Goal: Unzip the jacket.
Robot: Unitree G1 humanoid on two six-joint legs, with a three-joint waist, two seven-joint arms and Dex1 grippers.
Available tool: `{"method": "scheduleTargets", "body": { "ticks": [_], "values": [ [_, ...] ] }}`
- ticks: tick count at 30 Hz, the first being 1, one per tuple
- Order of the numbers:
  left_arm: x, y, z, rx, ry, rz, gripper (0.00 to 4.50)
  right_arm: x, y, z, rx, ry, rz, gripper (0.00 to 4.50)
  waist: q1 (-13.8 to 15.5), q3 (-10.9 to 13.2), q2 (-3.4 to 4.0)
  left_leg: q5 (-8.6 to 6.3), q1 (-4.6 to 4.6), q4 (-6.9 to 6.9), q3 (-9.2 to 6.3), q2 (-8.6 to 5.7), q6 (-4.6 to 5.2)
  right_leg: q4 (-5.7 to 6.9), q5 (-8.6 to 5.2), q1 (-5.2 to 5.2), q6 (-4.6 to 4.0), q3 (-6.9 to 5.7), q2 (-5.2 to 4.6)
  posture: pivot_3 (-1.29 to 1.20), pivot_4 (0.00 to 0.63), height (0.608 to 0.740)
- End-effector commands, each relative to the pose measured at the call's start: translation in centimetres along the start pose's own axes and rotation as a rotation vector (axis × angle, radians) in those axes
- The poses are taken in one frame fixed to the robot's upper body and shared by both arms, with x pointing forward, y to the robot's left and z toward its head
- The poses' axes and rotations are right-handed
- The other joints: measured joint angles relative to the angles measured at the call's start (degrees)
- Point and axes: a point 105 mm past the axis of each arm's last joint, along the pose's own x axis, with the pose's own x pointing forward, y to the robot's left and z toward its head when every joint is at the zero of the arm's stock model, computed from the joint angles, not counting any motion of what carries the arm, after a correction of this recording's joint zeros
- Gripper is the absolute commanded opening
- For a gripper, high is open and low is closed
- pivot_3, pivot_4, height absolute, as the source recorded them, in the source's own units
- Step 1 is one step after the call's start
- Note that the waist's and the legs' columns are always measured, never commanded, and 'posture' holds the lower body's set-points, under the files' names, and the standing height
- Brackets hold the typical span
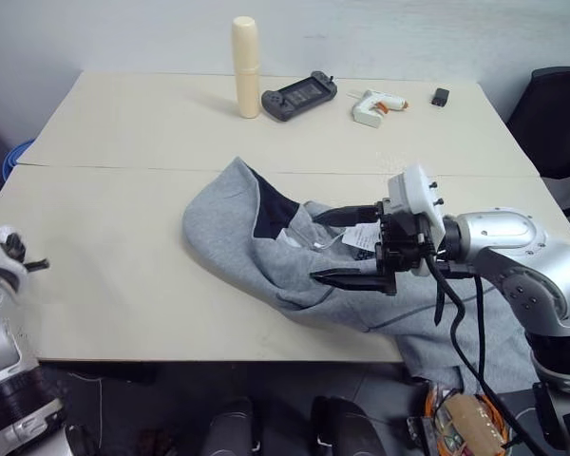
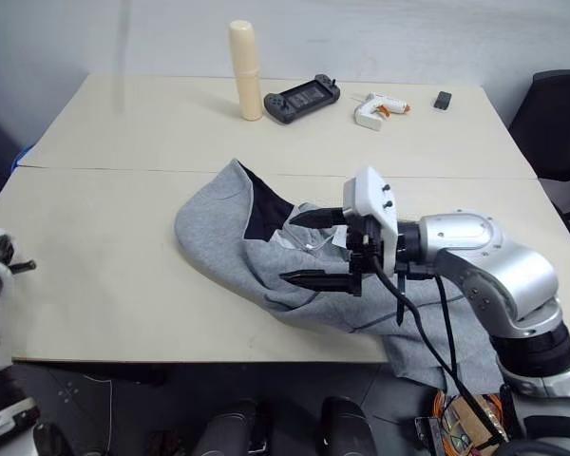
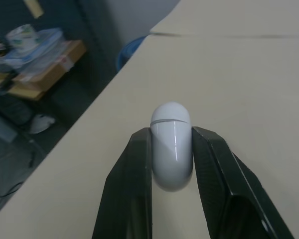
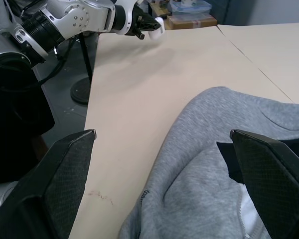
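Note:
The jacket (image 1: 223, 228), a light grey fleece hoodie with dark navy hood lining, lies crumpled on the table (image 1: 123, 237) and hangs over the front edge at the right. A white paper tag (image 1: 361, 237) shows near its collar. My right gripper (image 1: 340, 247) hovers open just above the collar area, one finger on each side of the tag, pointing left. From the right wrist, the jacket (image 4: 204, 149) lies between the spread fingers. My left gripper (image 3: 172, 130) is at the table's far left edge, shut on a small white capsule (image 3: 172, 149).
At the table's back stand a cream bottle (image 1: 246, 66), a black game controller (image 1: 299, 95), a white glue gun (image 1: 375, 104) and a small black block (image 1: 441, 96). A black chair (image 1: 556, 119) is at the right, a blue bin (image 1: 14, 157) at the left.

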Motion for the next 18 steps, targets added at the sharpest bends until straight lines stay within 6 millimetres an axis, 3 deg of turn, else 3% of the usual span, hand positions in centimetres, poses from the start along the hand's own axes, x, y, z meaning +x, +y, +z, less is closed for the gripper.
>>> {"method": "scheduleTargets", "body": {
  "ticks": [1,8,9,11,13,16,18],
  "values": [
    [0.2,0.8,-0.5,0.008,-0.008,0.042,0.83,0.2,0.1,0.8,-0.045,-0.021,0.021,4.50,0.25,-0.01,-0.02,-0.01,0.00,0.00,0.00,0.00,-0.01,0.01,0.00,0.00,0.00,-0.01,-0.02,0.00,0.150,0.740],
    [0.1,0.6,-0.7,0.024,-0.005,-0.001,3.14,-0.1,0.0,0.1,-0.046,0.003,0.014,4.50,0.35,-0.05,-0.09,-0.10,0.01,-0.01,0.05,-0.05,-0.02,0.03,0.00,-0.04,-0.01,-0.25,-0.21,0.00,0.150,0.740],
    [0.0,0.6,-0.7,0.027,-0.005,-0.008,3.24,-0.2,-0.1,0.1,-0.045,0.004,0.010,4.50,0.25,-0.05,-0.09,-0.11,0.01,-0.02,0.05,-0.05,-0.02,0.03,0.00,-0.05,-0.01,-0.27,-0.22,0.00,0.150,0.740],
    [0.0,0.9,-0.5,0.025,-0.007,-0.018,4.05,-0.6,-0.1,-0.1,-0.044,0.016,-0.005,4.50,-0.06,-0.05,-0.09,-0.11,0.01,-0.06,0.07,-0.05,-0.03,0.02,-0.01,-0.07,-0.02,-0.33,-0.23,0.00,0.150,0.740],
    [0.0,1.1,-0.2,0.024,-0.007,-0.025,4.45,-1.1,-0.1,-0.4,-0.044,0.031,-0.022,4.50,-0.08,-0.06,-0.09,-0.12,0.01,-0.07,0.07,-0.05,-0.04,0.02,-0.01,-0.07,-0.03,-0.39,-0.24,0.00,0.150,0.740],
    [-0.3,0.4,1.0,0.049,-0.012,-0.094,4.45,-2.3,-0.3,-0.8,-0.048,0.066,-0.070,4.50,-0.03,-0.06,-0.09,-0.12,0.01,-0.07,0.07,-0.05,-0.03,0.02,-0.01,-0.07,-0.04,-0.41,-0.27,0.00,0.150,0.740],
    [-0.9,-0.4,3.1,0.039,-0.040,-0.196,4.45,-3.8,-0.6,-1.2,-0.058,0.115,-0.122,4.50,0.22,-0.05,-0.09,-0.13,0.01,-0.07,0.07,-0.06,-0.03,0.01,-0.02,-0.06,-0.04,-0.42,-0.29,0.00,0.150,0.740]
  ]
}}
